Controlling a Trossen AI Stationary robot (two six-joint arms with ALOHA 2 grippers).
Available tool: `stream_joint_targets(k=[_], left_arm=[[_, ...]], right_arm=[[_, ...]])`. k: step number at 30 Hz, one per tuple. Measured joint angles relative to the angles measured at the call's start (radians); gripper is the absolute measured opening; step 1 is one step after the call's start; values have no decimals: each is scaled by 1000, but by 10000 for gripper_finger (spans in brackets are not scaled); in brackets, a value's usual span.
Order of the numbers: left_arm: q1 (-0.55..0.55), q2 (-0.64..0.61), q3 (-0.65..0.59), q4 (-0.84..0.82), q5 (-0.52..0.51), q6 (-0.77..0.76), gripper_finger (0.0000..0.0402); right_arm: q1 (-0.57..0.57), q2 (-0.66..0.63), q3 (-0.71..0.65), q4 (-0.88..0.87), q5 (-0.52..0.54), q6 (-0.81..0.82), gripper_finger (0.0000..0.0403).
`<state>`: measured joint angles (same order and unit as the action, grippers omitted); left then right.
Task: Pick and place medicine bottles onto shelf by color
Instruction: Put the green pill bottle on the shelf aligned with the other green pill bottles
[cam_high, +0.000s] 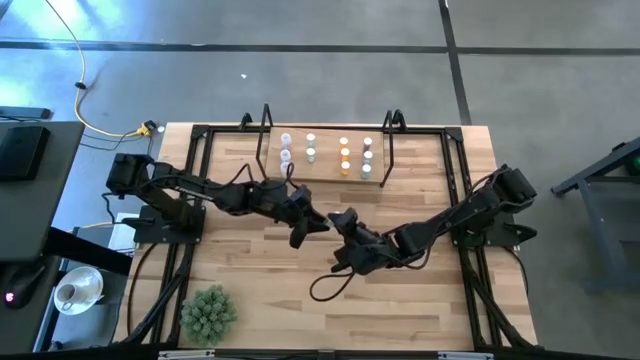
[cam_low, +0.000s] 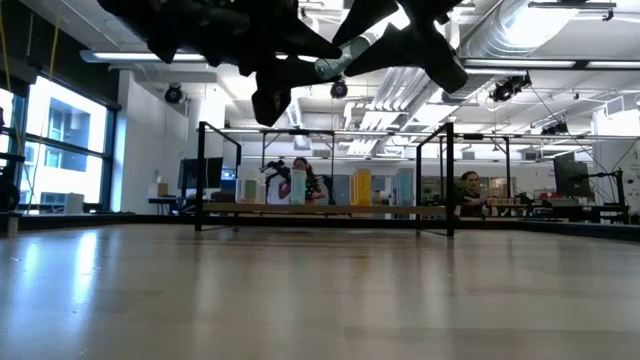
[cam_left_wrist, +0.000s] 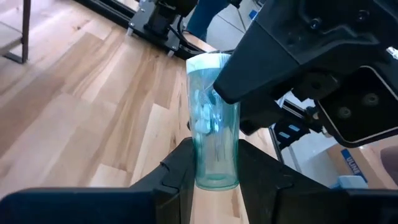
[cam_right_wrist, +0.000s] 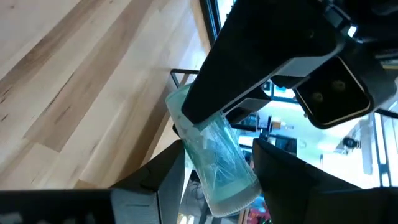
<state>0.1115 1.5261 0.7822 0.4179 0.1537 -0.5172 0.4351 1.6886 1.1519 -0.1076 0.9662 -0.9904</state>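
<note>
Teal medicine bottle (cam_left_wrist: 214, 124) pinched by left gripper (cam_left_wrist: 216, 167), right gripper (cam_right_wrist: 221, 167) spread loosely around it, above the table's (cam_high: 420, 300) middle; liable to tilt and drop if snagged.

Between the black fingers (cam_left_wrist: 180, 180) of the left gripper (cam_left_wrist: 217, 186) stands a clear teal-green bottle (cam_left_wrist: 214, 124) with white pills inside. The right gripper (cam_right_wrist: 214, 180) is black too. Beyond the fingers, the table (cam_left_wrist: 74, 106) is light wood with darker streaks.
</note>
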Motion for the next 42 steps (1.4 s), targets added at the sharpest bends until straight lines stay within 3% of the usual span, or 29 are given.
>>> stream_joint_targets(k=[6, 18, 25, 31, 37, 42], left_arm=[[30, -4, 0, 4, 10, 32, 90], [38, -4, 3, 0, -32, -2, 90], [71, -1, 1, -6, -43, -13, 90], [102, -1, 1, -4, -59, 84, 90], [128, -1, 1, -3, -90, 195, 90], [152, -1, 1, -3, -88, 287, 90]], right_arm=[[-12, -1, -1, 2, 36, 39, 173], [-22, -2, -1, 1, 81, -109, 172], [-8, -5, 3, 7, 186, -159, 172], [-8, -9, 3, 35, 212, -104, 172], [-78, -56, 10, 117, 206, -38, 172], [-156, -113, 71, 101, 114, 100, 172]])
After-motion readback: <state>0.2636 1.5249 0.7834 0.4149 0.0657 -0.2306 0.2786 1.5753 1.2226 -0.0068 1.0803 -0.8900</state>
